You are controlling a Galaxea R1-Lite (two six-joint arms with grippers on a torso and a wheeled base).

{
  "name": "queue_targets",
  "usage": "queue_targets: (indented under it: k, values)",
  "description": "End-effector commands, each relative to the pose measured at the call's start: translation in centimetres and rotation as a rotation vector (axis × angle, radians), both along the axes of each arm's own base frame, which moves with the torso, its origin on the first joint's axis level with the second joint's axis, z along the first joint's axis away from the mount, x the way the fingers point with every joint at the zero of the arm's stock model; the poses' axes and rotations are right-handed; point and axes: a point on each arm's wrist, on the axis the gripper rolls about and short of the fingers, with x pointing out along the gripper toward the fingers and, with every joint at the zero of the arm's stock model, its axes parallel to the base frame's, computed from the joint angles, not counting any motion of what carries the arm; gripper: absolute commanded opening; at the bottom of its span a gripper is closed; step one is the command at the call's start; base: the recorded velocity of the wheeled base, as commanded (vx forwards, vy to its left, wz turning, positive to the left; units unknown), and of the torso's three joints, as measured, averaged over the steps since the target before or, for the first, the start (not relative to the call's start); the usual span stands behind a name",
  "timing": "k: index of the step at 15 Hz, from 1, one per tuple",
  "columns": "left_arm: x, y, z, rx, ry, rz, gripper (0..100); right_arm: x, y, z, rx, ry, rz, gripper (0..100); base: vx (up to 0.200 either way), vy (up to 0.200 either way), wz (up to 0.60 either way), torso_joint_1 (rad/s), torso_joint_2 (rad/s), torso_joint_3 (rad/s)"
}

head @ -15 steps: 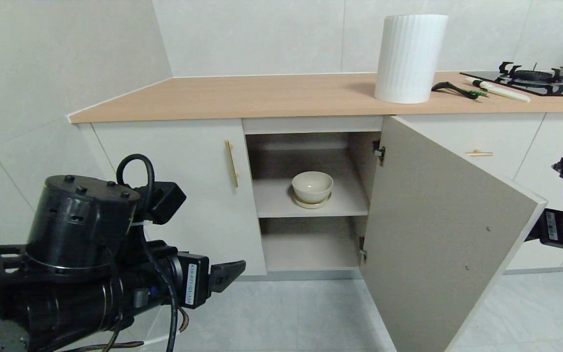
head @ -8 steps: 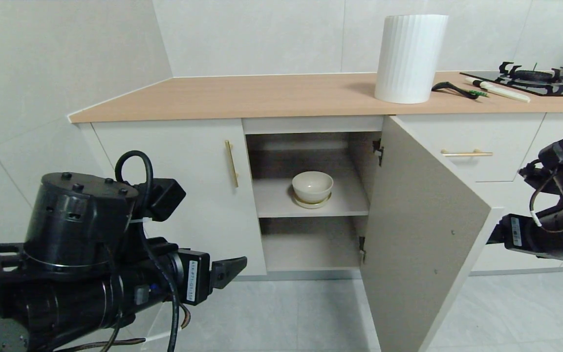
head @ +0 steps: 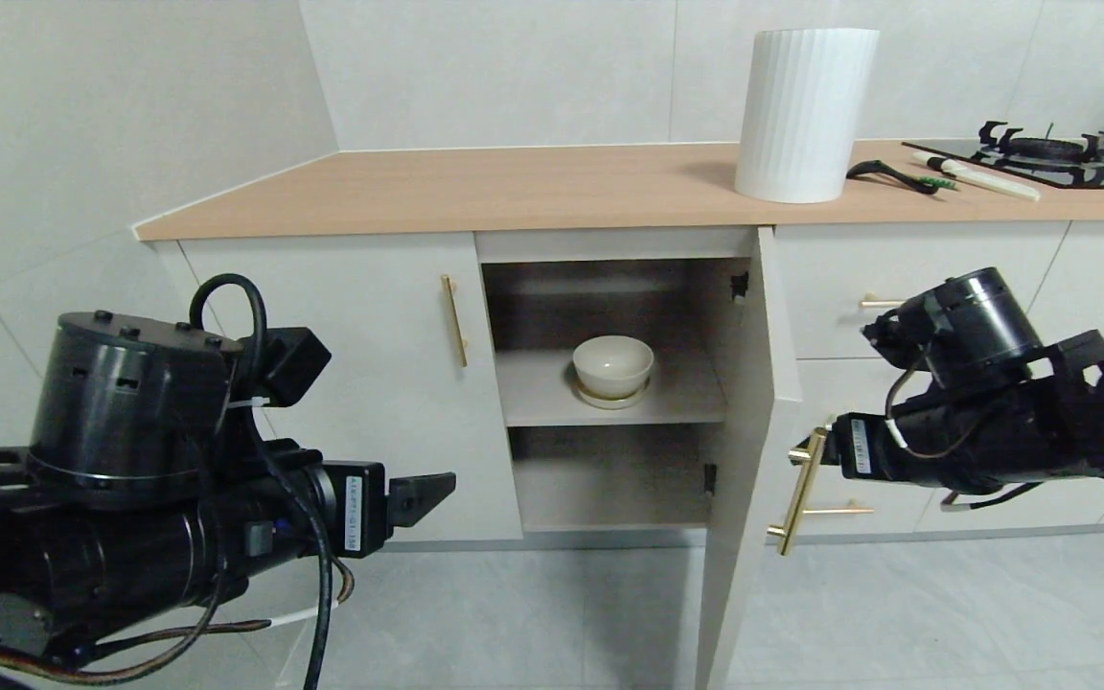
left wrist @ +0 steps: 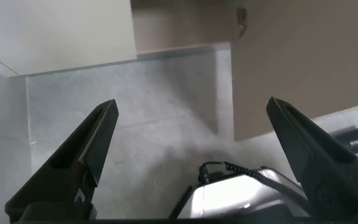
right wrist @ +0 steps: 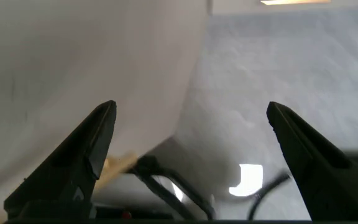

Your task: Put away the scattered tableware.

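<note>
Glazed cream bowl (head: pixel 612 364), round, on a matching saucer (head: pixel 612 397), mid upper cabinet shelf (head: pixel 533 398), with free shelf on both sides. Matte door (head: pixel 748 383) ajar at the bowl's 3 o'clock, edge-on. Right claw (right wrist: pixel 191 124), spread wide, beside the door's brass bar handle (head: pixel 801 491). Left claw (left wrist: pixel 191 124), spread wide, at 8 o'clock over smooth tiled floor (head: pixel 562 613).

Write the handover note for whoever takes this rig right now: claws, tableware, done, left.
Left claw open, empty, low before the closed left door.
Right claw open, empty, at the outer face of the half-open door, by its gold handle.
Bowl sits on a saucer on the upper shelf.
Done: bowl stowed.
Left: push the door shut; utensils on the counter may need storing.
</note>
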Motion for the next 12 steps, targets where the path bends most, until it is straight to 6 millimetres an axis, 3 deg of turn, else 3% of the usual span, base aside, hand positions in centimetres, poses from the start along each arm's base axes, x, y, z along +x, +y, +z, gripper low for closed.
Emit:
queue_targets:
  k: [1,5,12]
  values:
    - [0.3,0.4,0.0,0.002,-0.001,0.019,100,2.2,2.7,-1.7,0.0,0.026,0.058,100,0.0,0.0,0.0,0.0,0.0,0.0]
    - [0.6,0.9,0.6,-0.01,-0.023,0.051,100,6.3,5.3,-1.9,0.043,-0.026,0.077,100,0.0,0.0,0.0,0.0,0.0,0.0]
    - [0.9,0.8,0.2,0.001,-0.007,0.05,100,7.3,5.8,-3.6,0.059,-0.012,0.048,100,0.0,0.0,0.0,0.0,0.0,0.0]
